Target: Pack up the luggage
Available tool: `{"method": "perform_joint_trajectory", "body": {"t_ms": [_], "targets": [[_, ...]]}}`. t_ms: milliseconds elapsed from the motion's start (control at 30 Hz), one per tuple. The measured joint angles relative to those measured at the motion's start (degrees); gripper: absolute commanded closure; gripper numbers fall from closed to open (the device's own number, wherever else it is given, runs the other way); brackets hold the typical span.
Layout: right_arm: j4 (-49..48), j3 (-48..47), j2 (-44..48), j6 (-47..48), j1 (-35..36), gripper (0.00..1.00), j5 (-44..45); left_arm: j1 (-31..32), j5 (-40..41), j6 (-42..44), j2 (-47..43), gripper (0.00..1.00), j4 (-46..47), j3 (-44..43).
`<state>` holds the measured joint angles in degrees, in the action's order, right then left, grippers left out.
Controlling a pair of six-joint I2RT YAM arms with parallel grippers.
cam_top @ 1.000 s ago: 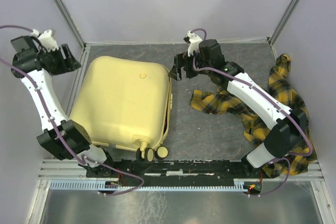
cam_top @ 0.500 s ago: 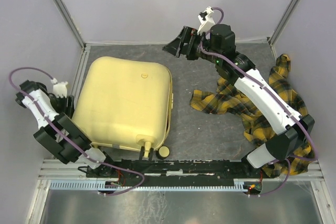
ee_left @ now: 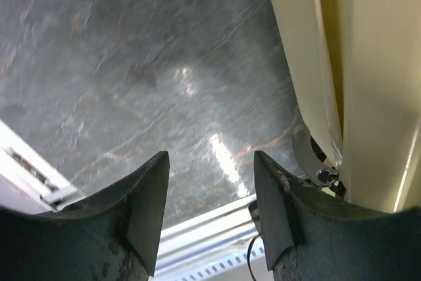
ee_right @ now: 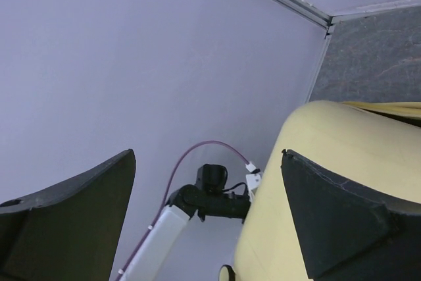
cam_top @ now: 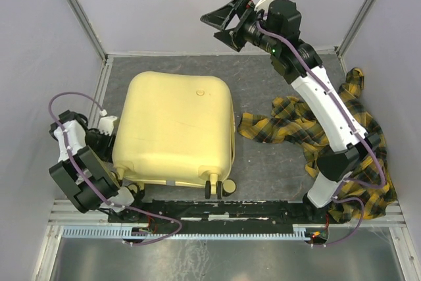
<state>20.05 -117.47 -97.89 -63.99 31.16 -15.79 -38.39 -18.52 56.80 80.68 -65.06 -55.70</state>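
At left, the left gripper (ee_left: pixel 210 160) hangs over the gray table (ee_left: pixel 131 64), fingers moderately parted with nothing between them. It is just beside the pale yellow luggage (cam_top: pixel 174 126); whether it touches cannot be told. The luggage lies closed and flat, left of centre, wheels (cam_top: pixel 220 187) toward the arm bases. At right, the right gripper (cam_top: pixel 220 27) gapes wide and empty near the back wall. Only the overhead view shows the plaid garment (cam_top: pixel 309 129) right of the luggage; only the right wrist view shows the left arm (ee_right: pixel 217 203) from across the table.
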Motion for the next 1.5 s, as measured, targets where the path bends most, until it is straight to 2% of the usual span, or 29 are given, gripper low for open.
{"method": "perform_joint_trajectory", "body": {"t_ms": [167,300,400,567,700,833,1000,1133,1300,1500], "targets": [[2.4,-5.3,-3.8,-1.8,-1.4,0.01,0.2,5.8,-2.9,-1.9,0.0,0.39,1.6,0.5],[3.8,-4.4,-4.2,3.8,-3.1,0.01,-0.9,9.1,-5.7,-5.2,0.2,0.40,2.4,0.5],[5.3,1.6,-2.2,13.9,-5.9,0.01,-5.6,10.9,-7.4,-8.2,0.3,0.40,3.3,0.5],[19.7,12.4,1.3,38.6,-11.1,0.01,-13.3,11.6,-9.4,-12.1,0.3,0.41,4.6,0.5],[33.0,22.2,6.4,56.3,-14.6,0.20,-14.2,11.8,-10.2,-13.6,0.3,0.41,5.5,0.5],[42.8,29.8,11.0,71.1,-17.1,0.31,-13.7,11.9,-10.5,-15.0,0.3,0.41,5.7,0.3],[49.7,35.6,9.1,84.7,-17.3,0.34,-13.0,12.3,-10.8,-15.3,0.3,0.42,6.1,-0.8],[51.1,39.2,2.2,91.1,-16.9,0.33,-10.8,12.5,-11.8,-16.1,0.3,0.42,6.8,-1.1],[47.1,40.9,-6.9,92.8,-17.2,0.30,-6.4,12.5,-12.2,-17.0,1.0,0.42,7.5,-1.1],[43.0,32.9,-19.2,91.5,-21.7,0.27,-2.0,12.7,-12.3,-18.0,1.1,0.42,8.3,-1.1]]}}
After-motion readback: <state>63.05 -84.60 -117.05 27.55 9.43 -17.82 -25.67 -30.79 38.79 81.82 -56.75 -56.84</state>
